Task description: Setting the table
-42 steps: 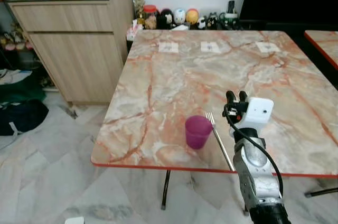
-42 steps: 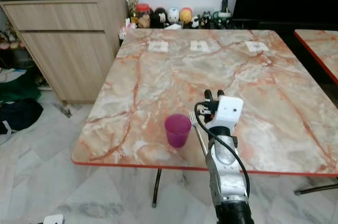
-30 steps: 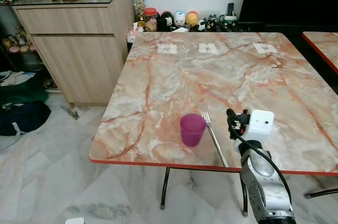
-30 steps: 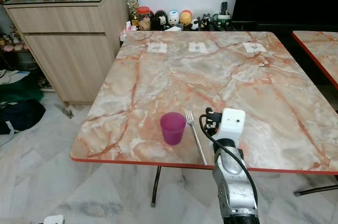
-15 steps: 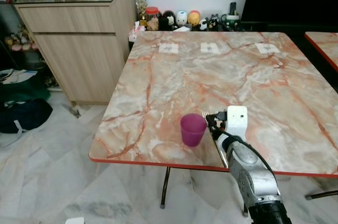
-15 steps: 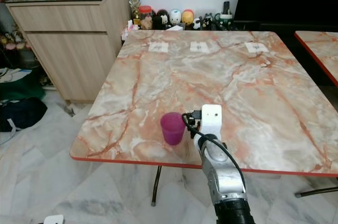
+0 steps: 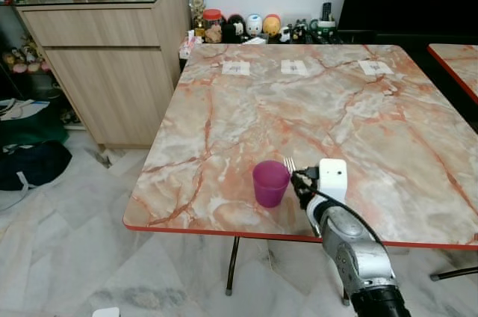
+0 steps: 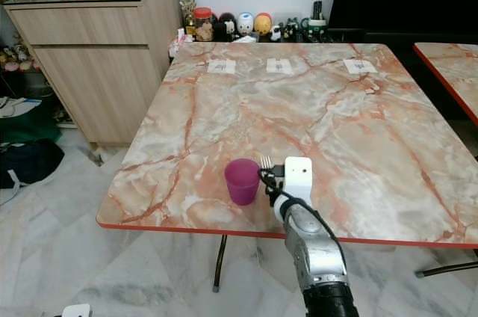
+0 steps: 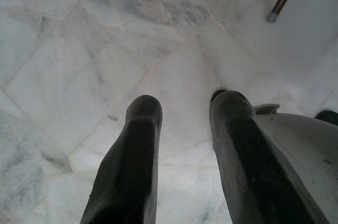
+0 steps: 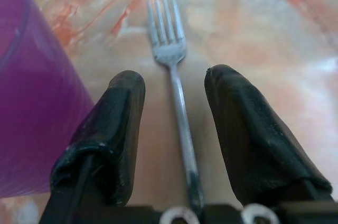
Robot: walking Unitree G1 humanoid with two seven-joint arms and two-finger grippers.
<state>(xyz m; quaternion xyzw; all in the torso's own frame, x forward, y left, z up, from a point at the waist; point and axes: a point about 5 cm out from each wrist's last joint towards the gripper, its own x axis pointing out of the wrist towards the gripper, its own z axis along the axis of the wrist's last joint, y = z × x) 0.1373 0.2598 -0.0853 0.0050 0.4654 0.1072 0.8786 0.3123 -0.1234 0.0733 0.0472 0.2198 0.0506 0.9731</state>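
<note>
Since the earlier frames the right tool (image 10: pixel 174 89) has swung inward from open tabletop on the far side of the fork and come down over the fork's handle, closing in beside the purple cup. Its two black fingers (image 10: pixel 116 129) are spread, one on each side of the handle, and nothing is pinched between them. Whether the fingertips touch the tabletop (image 7: pixel 314 100) cannot be told.

Seen along the right tool, the fork (image 10: pixel 173 60) lies flat on the marble, its tines pointing away from the tool and its handle running back between the fingers toward the wrist. In the head views only the tines (image 7: pixel 289 163) peek out just beyond the tool. Its silver arm (image 7: pixel 351 250) reaches up over the near red edge of the tabletop.

The purple cup (image 7: pixel 269 183) stands upright just beside the tool, on its left, close to one finger; whether they touch cannot be told. It sits near the tabletop's front edge.

Well beyond the tool, three small white paper squares (image 7: pixel 293 67) lie in a row toward the far edge. Off to the left stands a wooden cabinet (image 7: pixel 112 70).

Down at the robot's side the left tool (image 9: pixel 182 123) hangs idle over pale marble floor tiles (image 9: pixel 79 65), its fingers apart and holding nothing.
</note>
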